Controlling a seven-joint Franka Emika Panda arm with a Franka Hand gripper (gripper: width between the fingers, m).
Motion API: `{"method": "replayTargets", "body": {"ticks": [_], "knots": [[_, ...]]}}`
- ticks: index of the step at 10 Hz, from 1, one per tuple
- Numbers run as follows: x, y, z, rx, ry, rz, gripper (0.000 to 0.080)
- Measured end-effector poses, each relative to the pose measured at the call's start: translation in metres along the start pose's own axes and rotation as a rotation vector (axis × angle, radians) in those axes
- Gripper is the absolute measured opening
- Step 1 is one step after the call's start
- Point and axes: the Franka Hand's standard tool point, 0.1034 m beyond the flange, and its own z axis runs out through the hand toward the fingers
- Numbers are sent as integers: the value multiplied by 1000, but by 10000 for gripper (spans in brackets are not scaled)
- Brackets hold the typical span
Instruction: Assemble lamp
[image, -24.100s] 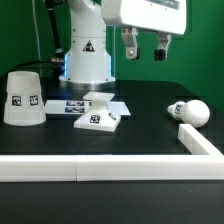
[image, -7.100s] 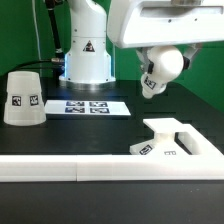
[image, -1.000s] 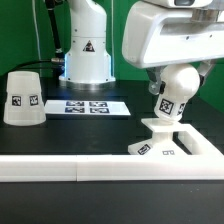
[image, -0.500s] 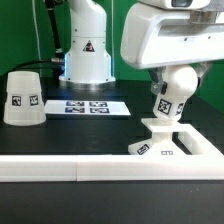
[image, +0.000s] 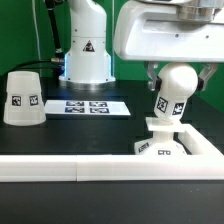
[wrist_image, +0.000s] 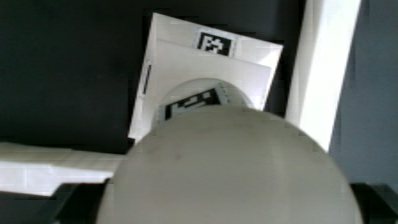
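Seating the bulb in the base, where a lean could jam it.
Exterior view: the gripper (image: 178, 71) is clamped round the bulb (image: 173, 92), whose tilted stem meets the base (image: 160, 147) in the rail (image: 100, 168) corner; the shade (image: 22, 97) stands well apart. Wrist view: the bulb (wrist_image: 222, 165) hides the socket on the base (wrist_image: 210, 62), so a crooked entry or shoved base seems the risk.

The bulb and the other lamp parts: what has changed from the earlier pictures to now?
The base moved from beside the marker board to the corner of the rail on the exterior view's right. The gripper picked up the lying bulb, carried it over the base and lowered it; it now holds it upright at the base's socket. The shade and marker board stayed put.
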Motion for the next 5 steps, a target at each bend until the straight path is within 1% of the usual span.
{"method": "replayTargets", "body": {"ticks": [2, 4, 5], "knots": [[0, -3, 0, 14, 62, 144, 578], [1, -6, -1, 23, 78, 245, 579], [1, -7, -1, 35, 76, 327, 579]]}}
